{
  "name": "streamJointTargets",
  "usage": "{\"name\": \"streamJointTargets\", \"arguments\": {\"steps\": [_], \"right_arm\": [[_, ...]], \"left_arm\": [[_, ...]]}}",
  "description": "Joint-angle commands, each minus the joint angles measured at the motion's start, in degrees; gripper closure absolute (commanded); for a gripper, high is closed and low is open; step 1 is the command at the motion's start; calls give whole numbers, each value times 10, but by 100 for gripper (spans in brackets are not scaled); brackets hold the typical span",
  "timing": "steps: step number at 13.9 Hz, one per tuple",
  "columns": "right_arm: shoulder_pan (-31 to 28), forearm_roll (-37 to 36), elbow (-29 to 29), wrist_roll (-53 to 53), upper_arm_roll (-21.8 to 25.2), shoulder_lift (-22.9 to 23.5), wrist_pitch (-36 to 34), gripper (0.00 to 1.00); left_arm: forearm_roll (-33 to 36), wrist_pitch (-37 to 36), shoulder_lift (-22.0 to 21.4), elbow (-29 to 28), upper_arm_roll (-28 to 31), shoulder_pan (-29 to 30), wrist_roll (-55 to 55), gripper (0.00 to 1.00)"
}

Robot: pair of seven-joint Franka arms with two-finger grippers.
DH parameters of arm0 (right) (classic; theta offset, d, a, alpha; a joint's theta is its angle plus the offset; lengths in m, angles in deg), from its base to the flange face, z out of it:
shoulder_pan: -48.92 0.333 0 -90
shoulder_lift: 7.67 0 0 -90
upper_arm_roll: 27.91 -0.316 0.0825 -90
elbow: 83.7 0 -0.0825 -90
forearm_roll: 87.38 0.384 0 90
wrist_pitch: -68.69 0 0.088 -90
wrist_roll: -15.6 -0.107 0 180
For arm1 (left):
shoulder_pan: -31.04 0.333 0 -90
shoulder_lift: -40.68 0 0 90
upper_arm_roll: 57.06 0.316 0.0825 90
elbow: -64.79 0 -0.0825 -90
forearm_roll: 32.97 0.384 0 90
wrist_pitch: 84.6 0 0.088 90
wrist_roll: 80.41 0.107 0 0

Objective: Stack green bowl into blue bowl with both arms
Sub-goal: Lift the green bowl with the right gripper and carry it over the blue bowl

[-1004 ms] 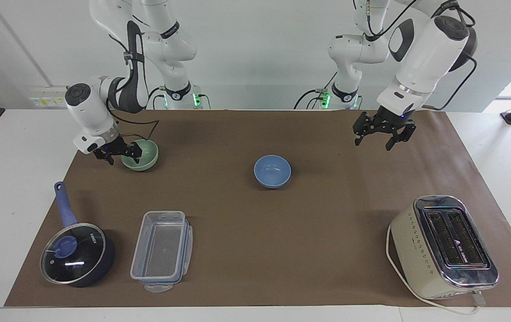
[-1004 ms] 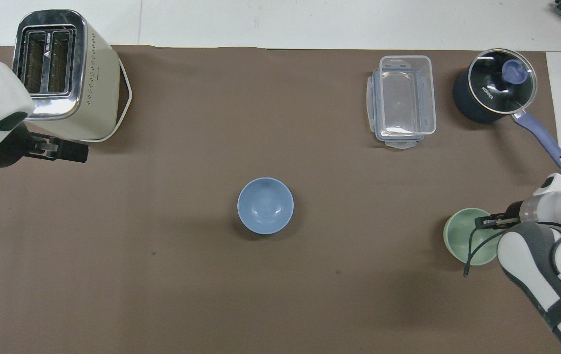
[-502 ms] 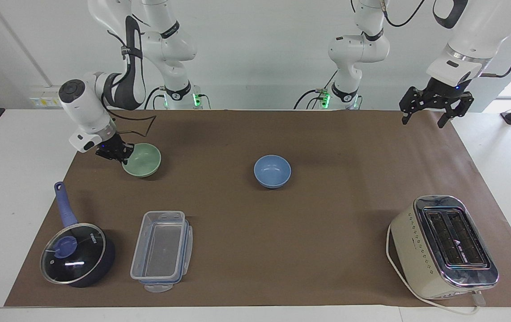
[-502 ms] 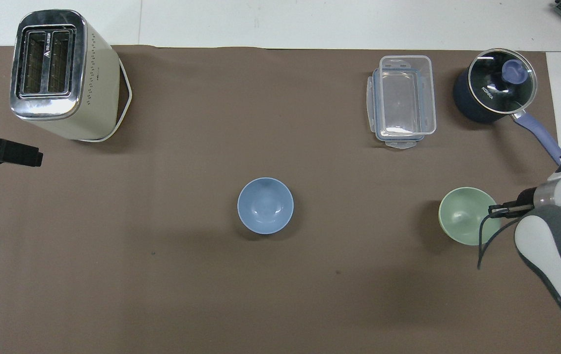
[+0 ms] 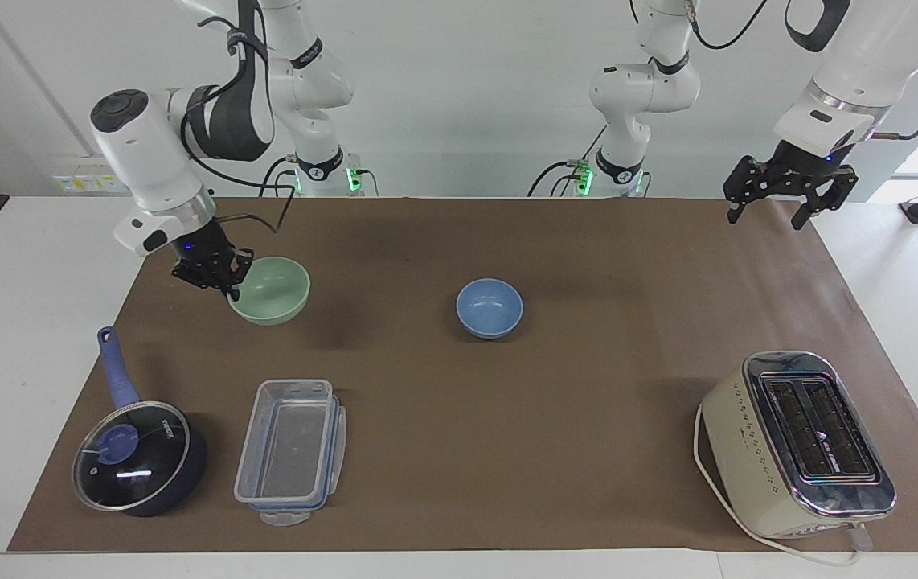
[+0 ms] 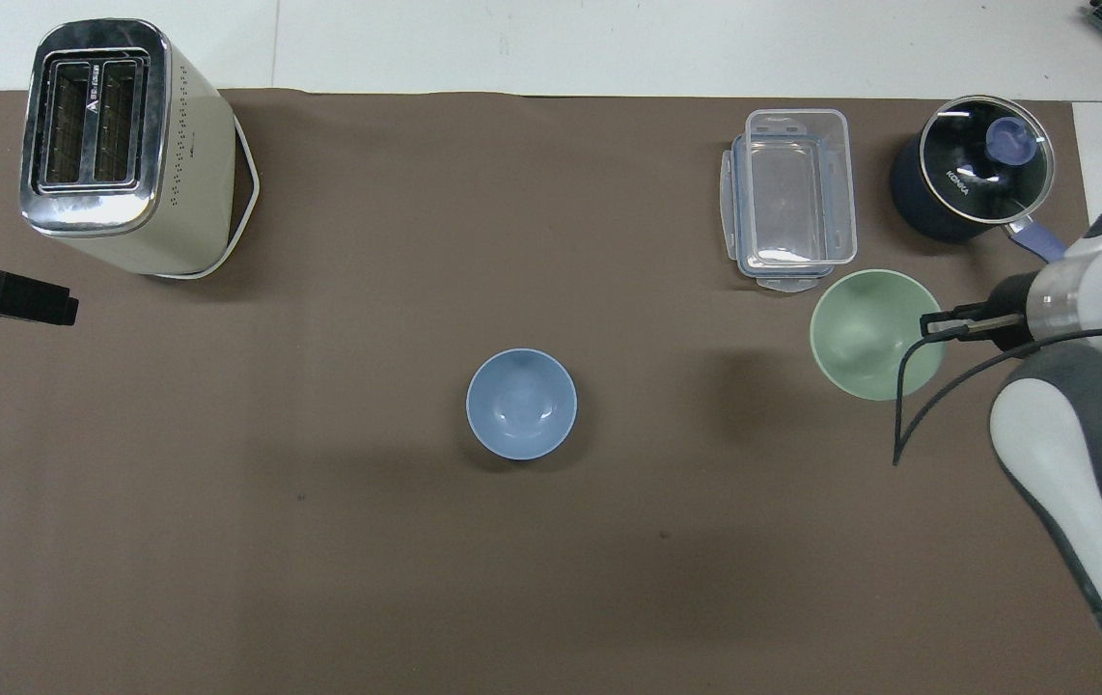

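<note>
The pale green bowl (image 5: 276,289) hangs a little above the brown mat, with its shadow on the mat below. My right gripper (image 5: 227,281) is shut on its rim, on the side toward the right arm's end. In the overhead view the green bowl (image 6: 866,334) and the right gripper (image 6: 939,327) lie beside the clear container. The blue bowl (image 5: 489,307) stands empty at the mat's middle (image 6: 521,403). My left gripper (image 5: 766,217) is open and empty, raised over the mat's corner at the left arm's end. One of its fingers (image 6: 30,299) shows at the overhead view's edge.
A clear plastic container (image 5: 292,441) and a dark-blue lidded saucepan (image 5: 137,454) stand at the right arm's end, farther from the robots than the green bowl. A cream toaster (image 5: 798,442) stands at the left arm's end, with its cord (image 5: 700,462) beside it.
My right gripper has lifted the green bowl off the mat and carried it a little toward the table's middle. My left arm rose and swung out toward its own end, then held still.
</note>
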Motion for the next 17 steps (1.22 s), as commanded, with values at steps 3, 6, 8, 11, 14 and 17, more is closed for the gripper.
{"name": "streamJointTargets", "arguments": {"steps": [3,6,8,11,14,17], "right_arm": [[78,11,35,-117,-2,23,-13,100],[131,16,34,-193,-2,23,-11,100],[175,16,32,-238,-2,32,-1,100],[214,16,32,-290,-2,47,31,100],[261,16,33,-340,-2,77,73,100],[297,14,33,-378,-2,100,106,100]], "left_arm": [[12,-52,45,65,-12,7,9,0],[8,-51,40,66,-11,4,9,0],[6,-49,39,66,-11,3,6,0],[6,-51,38,64,-11,7,3,0],[6,-52,38,64,-10,8,3,0],[6,-52,38,64,-10,8,3,0]]}}
